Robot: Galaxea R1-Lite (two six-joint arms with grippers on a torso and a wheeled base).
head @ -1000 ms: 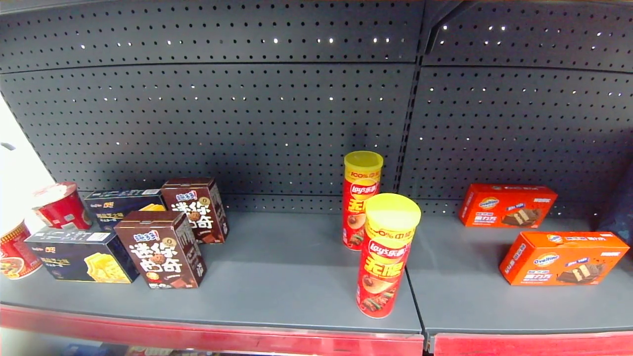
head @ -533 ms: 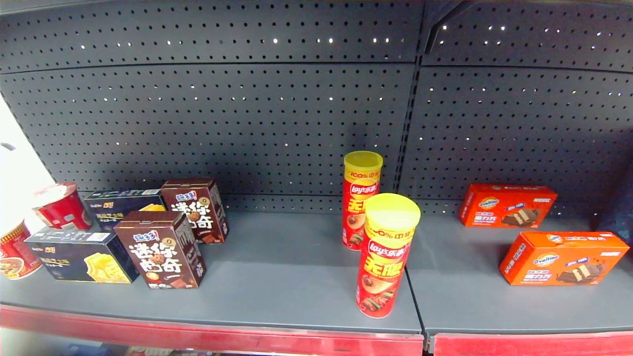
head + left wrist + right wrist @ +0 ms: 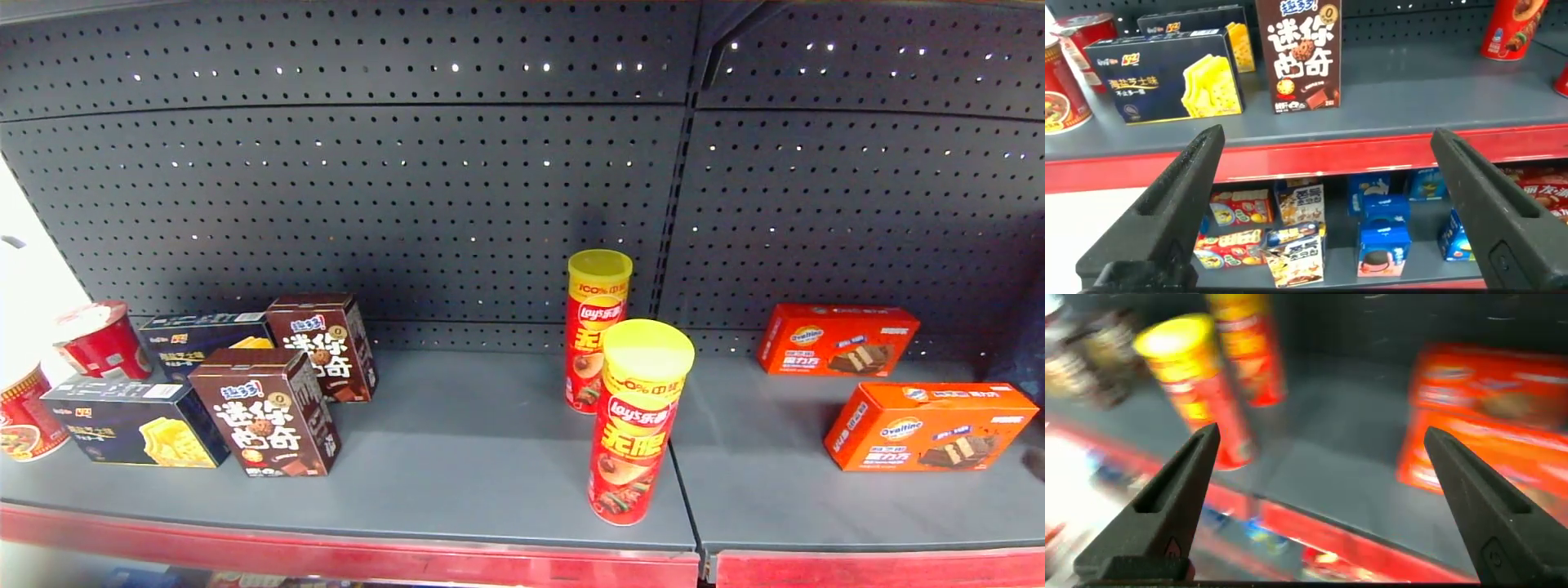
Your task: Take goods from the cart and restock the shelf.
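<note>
Standing upright on the shelf (image 3: 457, 445), the front can (image 3: 638, 420) is near the rear can (image 3: 597, 327), while left gripper (image 3: 1327, 139) and right gripper (image 3: 1321, 434) gape wide, empty.

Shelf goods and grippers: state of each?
front chip can: upright, lid on
rear chip can: upright, lid on
front brown box: upright, closed
rear brown box: upright, closed
front navy box: on long side, closed
rear navy box: on long side, closed
front orange box: on long side, closed
rear orange box: on long side, closed
left gripper: jaws open, empty
right gripper: jaws open, empty
</note>
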